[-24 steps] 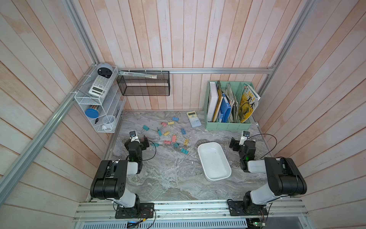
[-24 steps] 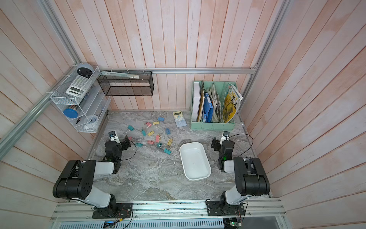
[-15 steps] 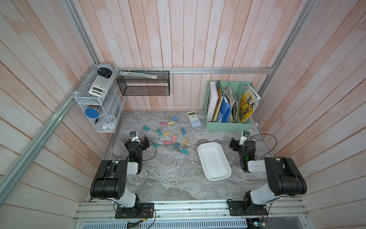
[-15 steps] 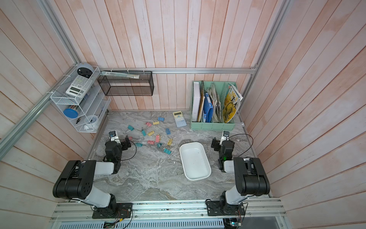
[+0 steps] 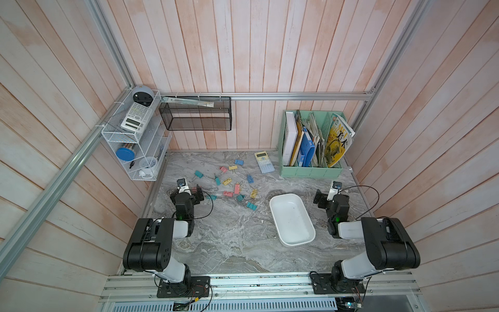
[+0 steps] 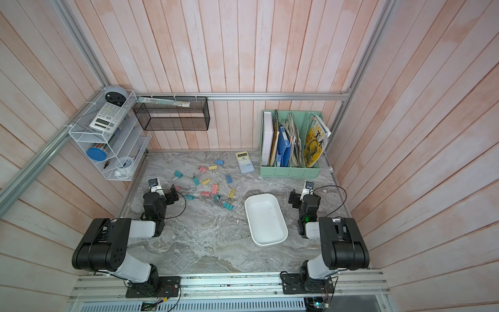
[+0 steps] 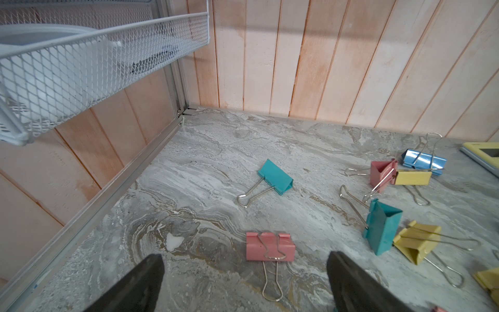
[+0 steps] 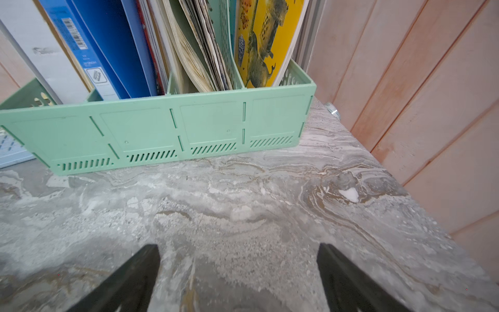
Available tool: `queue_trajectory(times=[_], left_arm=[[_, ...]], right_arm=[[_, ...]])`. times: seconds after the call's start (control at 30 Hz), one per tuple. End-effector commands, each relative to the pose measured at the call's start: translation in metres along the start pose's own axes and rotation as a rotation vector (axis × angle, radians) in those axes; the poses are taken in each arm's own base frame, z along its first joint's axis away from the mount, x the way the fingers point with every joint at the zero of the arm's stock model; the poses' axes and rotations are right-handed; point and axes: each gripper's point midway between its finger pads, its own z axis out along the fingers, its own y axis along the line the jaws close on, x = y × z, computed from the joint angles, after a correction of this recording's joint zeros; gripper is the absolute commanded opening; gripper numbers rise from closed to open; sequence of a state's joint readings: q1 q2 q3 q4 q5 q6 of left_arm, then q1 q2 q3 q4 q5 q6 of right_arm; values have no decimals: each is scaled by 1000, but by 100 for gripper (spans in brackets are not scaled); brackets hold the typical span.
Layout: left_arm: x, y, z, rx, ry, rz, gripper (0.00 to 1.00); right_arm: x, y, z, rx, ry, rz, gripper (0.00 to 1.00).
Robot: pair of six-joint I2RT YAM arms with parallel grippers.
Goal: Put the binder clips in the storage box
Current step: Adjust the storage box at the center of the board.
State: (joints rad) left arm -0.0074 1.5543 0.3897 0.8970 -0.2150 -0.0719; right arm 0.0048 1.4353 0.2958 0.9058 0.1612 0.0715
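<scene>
Pink binder clip (image 7: 270,247): just ahead of left gripper (image 7: 244,259), jaws spread and empty, wire handle pointing back toward it.

Just ahead of the right gripper (image 8: 237,248) stands a mint-green file holder (image 8: 210,127) with a blue binder (image 8: 113,40) and a yellow magazine (image 8: 259,32). Above and left of the left gripper (image 7: 244,256) hangs a white wire shelf (image 7: 67,67). Ahead to its right lies a calculator (image 5: 264,161), with a black mesh basket (image 5: 197,121) on the wall beyond.
</scene>
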Motion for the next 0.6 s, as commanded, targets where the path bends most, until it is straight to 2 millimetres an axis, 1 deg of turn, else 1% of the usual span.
queue_trajectory(times=[0.0, 0.03, 0.07, 0.1, 0.17, 0.27, 0.3, 0.33, 0.4, 0.43, 0.47, 0.5, 0.57], left_arm=[[2, 0, 0, 8, 1, -3, 100], [1, 1, 0, 6, 0, -4, 100], [2, 1, 0, 4, 1, -5, 100], [2, 1, 0, 4, 2, -6, 100], [2, 2, 0, -1, 1, -8, 100], [1, 2, -1, -3, -1, -8, 100], [1, 4, -2, -7, -7, -10, 100], [-3, 3, -6, -2, -24, -12, 100], [-24, -3, -22, 14, -68, 13, 100], [-41, -9, -35, 16, -90, 38, 100], [-64, -15, -49, 16, -109, 34, 100], [-81, -22, -62, 31, -92, 15, 100], [-114, -44, -87, 84, -23, -65, 100]], right_arm=[[-58, -6, -35, 29, -140, 66, 98], [-79, -12, -53, 46, -164, 147, 98], [-92, -15, -70, 50, -148, 207, 98], [-107, -14, -85, 36, -137, 235, 98], [-127, -6, -116, -28, -88, 275, 98], [-143, 17, -151, -167, 26, 348, 98], [-144, 23, -157, -200, 67, 371, 98], [-146, 31, -163, -243, 107, 392, 98], [-148, 46, -167, -313, 172, 423, 98], [-148, 54, -168, -349, 206, 437, 98], [-148, 61, -166, -380, 233, 447, 98], [-148, 68, -165, -413, 257, 448, 98], [-143, 77, -159, -436, 305, 458, 98]])
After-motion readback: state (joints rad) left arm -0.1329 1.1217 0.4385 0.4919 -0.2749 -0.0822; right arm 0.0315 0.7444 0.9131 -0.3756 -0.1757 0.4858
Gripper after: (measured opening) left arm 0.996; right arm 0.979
